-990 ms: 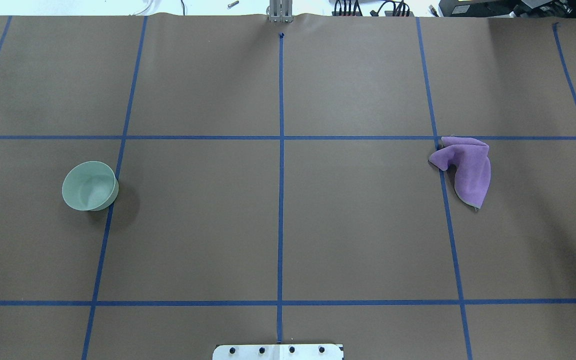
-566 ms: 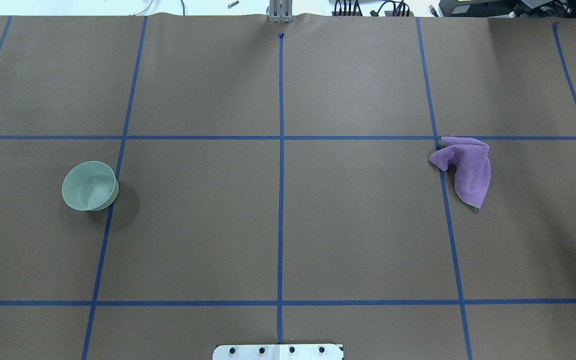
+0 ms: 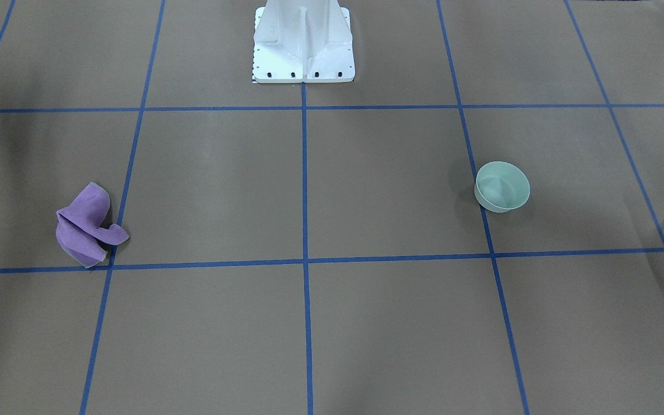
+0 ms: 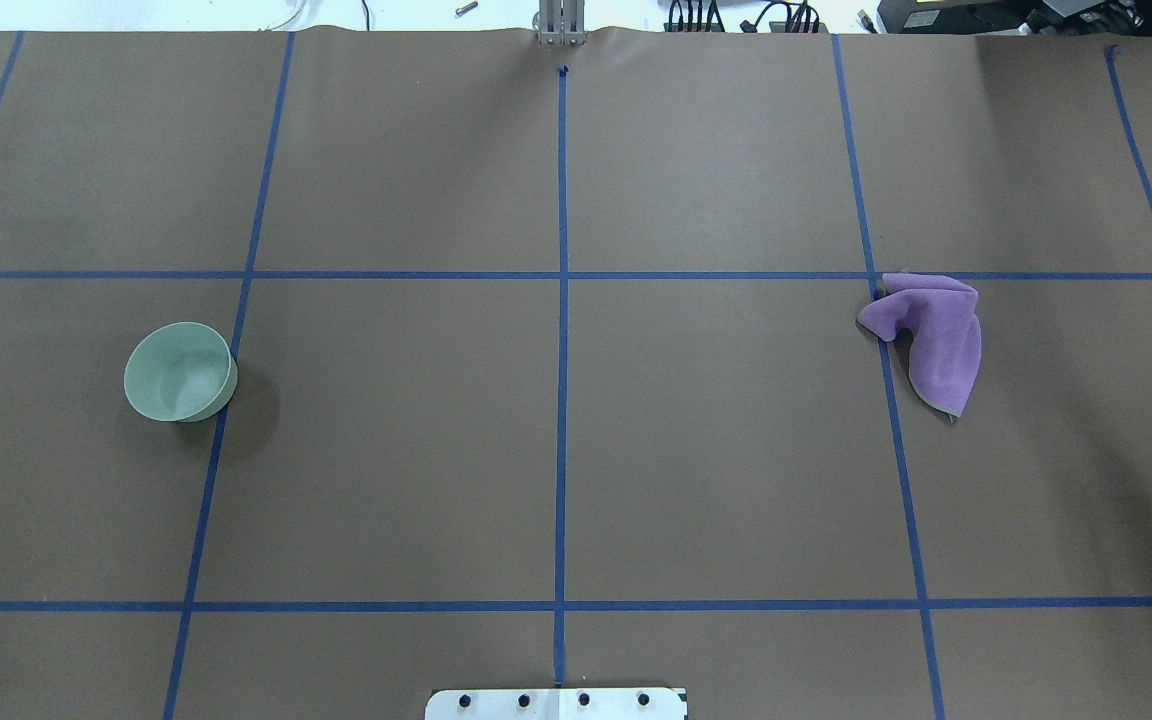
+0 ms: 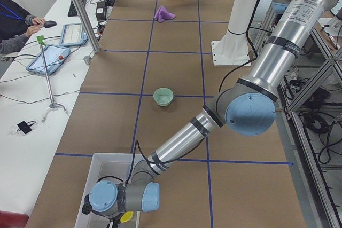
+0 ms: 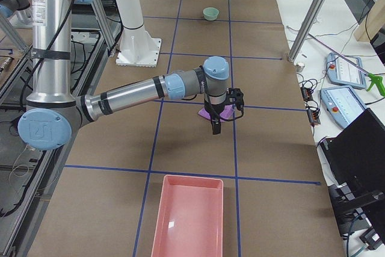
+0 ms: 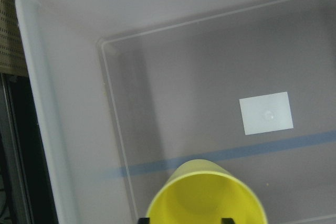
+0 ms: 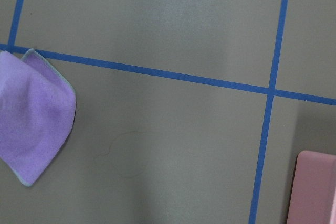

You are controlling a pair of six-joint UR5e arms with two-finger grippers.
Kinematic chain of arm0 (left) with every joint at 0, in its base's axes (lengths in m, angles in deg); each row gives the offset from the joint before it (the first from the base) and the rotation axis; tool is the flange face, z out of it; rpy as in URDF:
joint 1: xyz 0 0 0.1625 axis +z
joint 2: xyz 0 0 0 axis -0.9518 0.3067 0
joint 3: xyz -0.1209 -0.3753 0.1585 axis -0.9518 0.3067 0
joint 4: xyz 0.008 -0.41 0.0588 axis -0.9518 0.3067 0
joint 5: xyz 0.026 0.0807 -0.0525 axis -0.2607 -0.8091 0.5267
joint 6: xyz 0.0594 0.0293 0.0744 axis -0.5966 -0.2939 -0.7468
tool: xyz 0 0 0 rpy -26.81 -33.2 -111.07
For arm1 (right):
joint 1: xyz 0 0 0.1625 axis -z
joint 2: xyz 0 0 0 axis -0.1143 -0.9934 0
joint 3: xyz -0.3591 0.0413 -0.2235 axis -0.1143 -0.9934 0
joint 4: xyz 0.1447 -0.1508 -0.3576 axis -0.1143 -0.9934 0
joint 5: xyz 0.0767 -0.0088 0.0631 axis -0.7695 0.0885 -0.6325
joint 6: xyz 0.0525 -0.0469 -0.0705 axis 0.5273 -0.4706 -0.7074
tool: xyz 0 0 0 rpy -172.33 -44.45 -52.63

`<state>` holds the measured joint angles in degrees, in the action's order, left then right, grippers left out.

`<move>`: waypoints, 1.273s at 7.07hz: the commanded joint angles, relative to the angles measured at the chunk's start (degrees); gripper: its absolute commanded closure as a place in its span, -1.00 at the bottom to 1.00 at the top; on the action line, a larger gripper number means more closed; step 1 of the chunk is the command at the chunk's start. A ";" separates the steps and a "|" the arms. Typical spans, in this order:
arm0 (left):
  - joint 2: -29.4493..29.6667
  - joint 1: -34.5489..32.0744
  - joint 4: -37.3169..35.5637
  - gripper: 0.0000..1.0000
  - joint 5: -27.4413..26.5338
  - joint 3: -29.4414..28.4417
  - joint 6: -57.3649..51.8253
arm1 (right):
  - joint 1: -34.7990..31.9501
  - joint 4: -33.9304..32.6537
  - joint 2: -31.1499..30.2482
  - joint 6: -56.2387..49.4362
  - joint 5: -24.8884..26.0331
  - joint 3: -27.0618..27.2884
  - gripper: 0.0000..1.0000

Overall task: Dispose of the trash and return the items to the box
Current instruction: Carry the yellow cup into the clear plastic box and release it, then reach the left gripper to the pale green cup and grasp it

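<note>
Left hand point(image 7: 184, 219) grips the yellow cup point(image 7: 206, 195), low over the white bin point(image 7: 52, 103). Best to lower it further before release (a light cup may bounce out). Right hand point(image 6: 215, 129) above the purple cloth point(image 4: 921, 340); its opening, cannot tell.

Six views of one taped surface point(image 4: 386, 450)

From behind and above the robot we look forward and down; from across we face its white base point(image 3: 303, 52), so the sides swap, and both share the green bowl point(image 4: 180, 371) and the purple cloth point(image 4: 931, 335). From either end we look along the surface. Our left wrist camera hangs close over the clear bin point(image 7: 63, 103) and yellow cup point(image 7: 207, 198), also seen from the left end; our right one looks down beside the cloth.
</note>
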<state>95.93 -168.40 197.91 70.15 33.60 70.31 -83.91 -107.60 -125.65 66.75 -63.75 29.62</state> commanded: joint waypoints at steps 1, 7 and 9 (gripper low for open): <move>-0.14 -0.33 0.07 -0.98 0.91 3.82 -0.15 | 0.00 -0.03 0.07 0.33 -0.01 0.61 -1.00; -14.70 2.97 -24.85 -0.98 9.71 57.71 25.97 | 0.00 -0.03 0.07 0.69 -0.27 0.88 -1.00; -18.50 12.89 -26.92 -0.98 8.66 72.95 41.17 | 0.00 -0.03 0.07 1.13 -0.27 0.88 -1.00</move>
<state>79.93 -161.46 172.34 79.43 97.07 102.40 -83.91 -107.63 -125.58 67.73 -64.01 30.51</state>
